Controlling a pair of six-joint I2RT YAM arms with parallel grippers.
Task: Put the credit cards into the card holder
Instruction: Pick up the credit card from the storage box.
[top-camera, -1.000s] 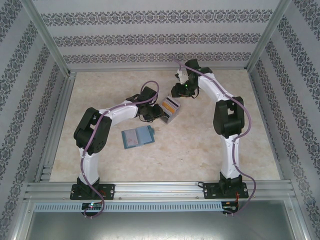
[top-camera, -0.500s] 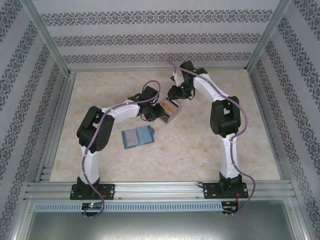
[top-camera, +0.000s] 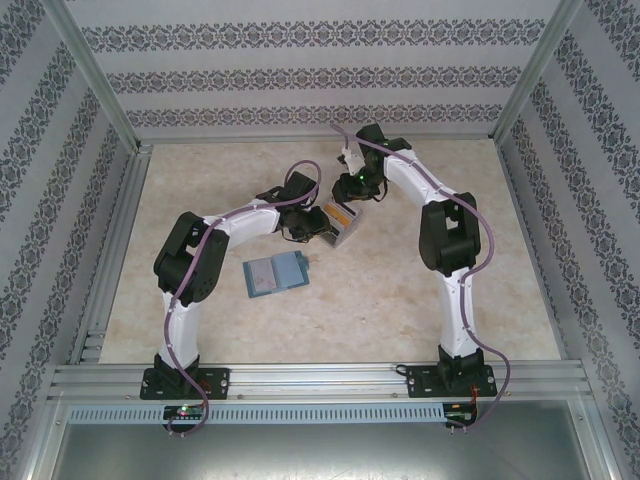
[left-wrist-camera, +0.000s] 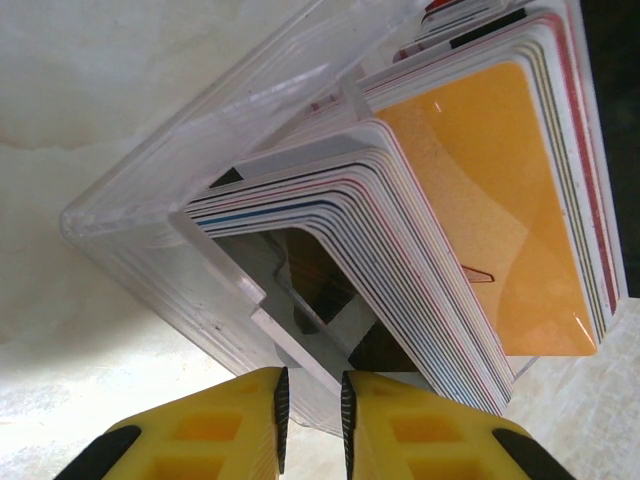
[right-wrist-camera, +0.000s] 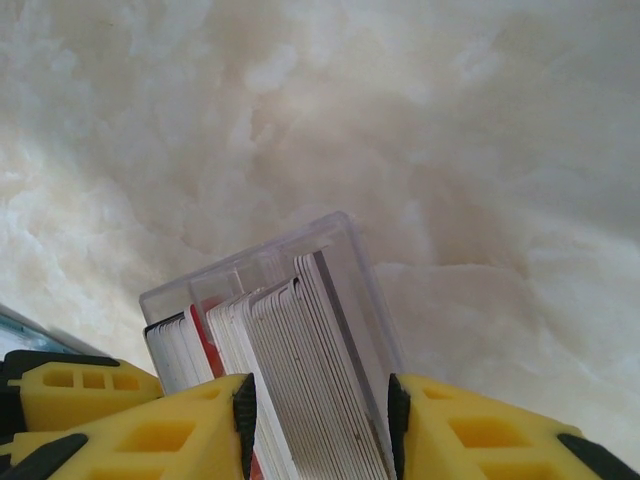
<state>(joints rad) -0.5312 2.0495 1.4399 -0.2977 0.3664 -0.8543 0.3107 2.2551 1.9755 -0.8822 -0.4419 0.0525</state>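
Credit cards (left-wrist-camera: 480, 190), thin plastic ones with an orange-yellow one facing out and a stack of pale and dark ones behind it, are all standing upright in a clear plastic box (top-camera: 343, 224) near the middle of the marble-look bench (top-camera: 520, 260). The small teal-blue folding card holder (top-camera: 277, 272) lies open and flat at about 7 o'clock from the box, well apart from it. From above it looks empty.

So I'd call this step one: getting a card out. The left jaws come in from the box's 9 o'clock side, nearly closed, and look to be pinching its clear edge to steady it. The right jaws hang over it from 12 o'clock, about half open. They straddle a bundle of pale cards plus the end wall and aren't squeezing as far as I can see.

Next move imo: narrow onto one or two cards and skip the wall. Then close, lift straight up and swing toward 7 o'clock for a pocket.
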